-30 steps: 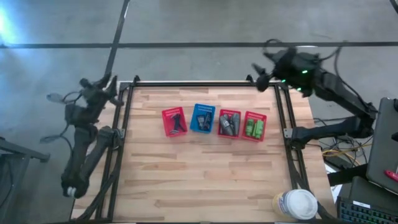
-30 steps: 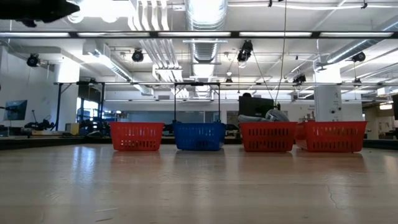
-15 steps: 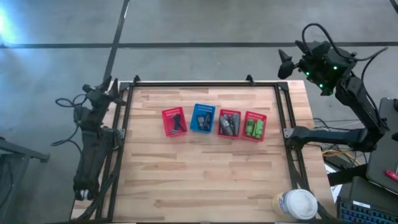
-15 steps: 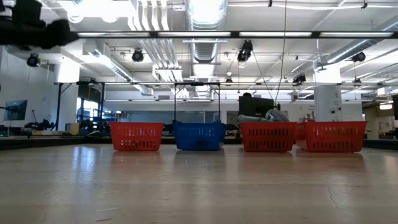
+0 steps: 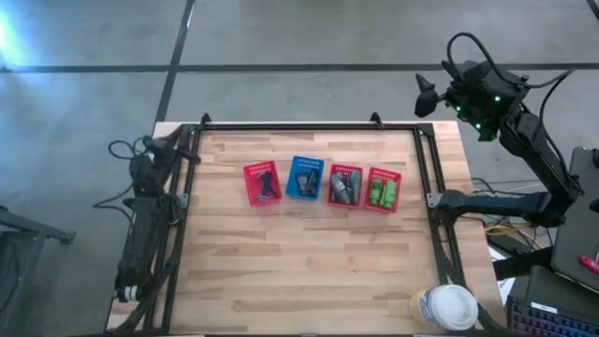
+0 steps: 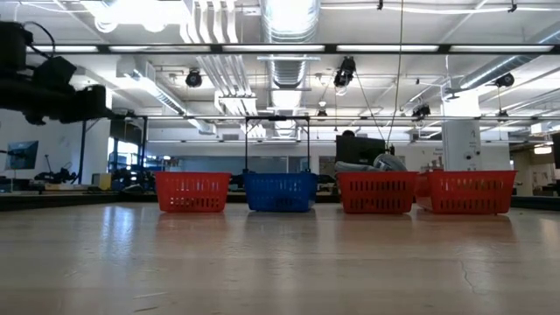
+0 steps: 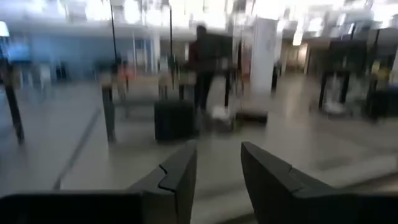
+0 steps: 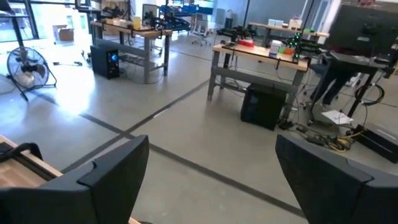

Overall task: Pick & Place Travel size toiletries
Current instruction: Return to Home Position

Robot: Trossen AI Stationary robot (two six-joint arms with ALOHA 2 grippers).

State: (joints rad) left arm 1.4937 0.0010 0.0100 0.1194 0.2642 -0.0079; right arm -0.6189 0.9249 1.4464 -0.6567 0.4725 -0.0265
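Four small slotted baskets stand in a row on the far half of the table. The left red basket [image 5: 262, 183] holds thin dark pieces, the blue basket [image 5: 305, 178] dark packets, the third, red basket [image 5: 344, 185] grey tubes, and the right red basket [image 5: 383, 190] bright green tubes. My left gripper [image 5: 188, 153] is at the table's far left corner, open and empty; its wrist view [image 7: 217, 177] looks into the room. My right gripper [image 5: 426, 95] is raised beyond the table's far right corner, open wide and empty [image 8: 205, 180].
A black frame [image 5: 290, 125] runs round the table's edges. A white-lidded container [image 5: 447, 306] stands at the near right corner. The low view shows the four baskets [image 6: 280, 191] in a row and my left arm [image 6: 61, 87] at the upper left.
My left arm has come down and folded along the table's left edge, its gripper moving slightly toward the near edge. My right gripper has swung from over the far right corner up and out past the table's far right, then held still.
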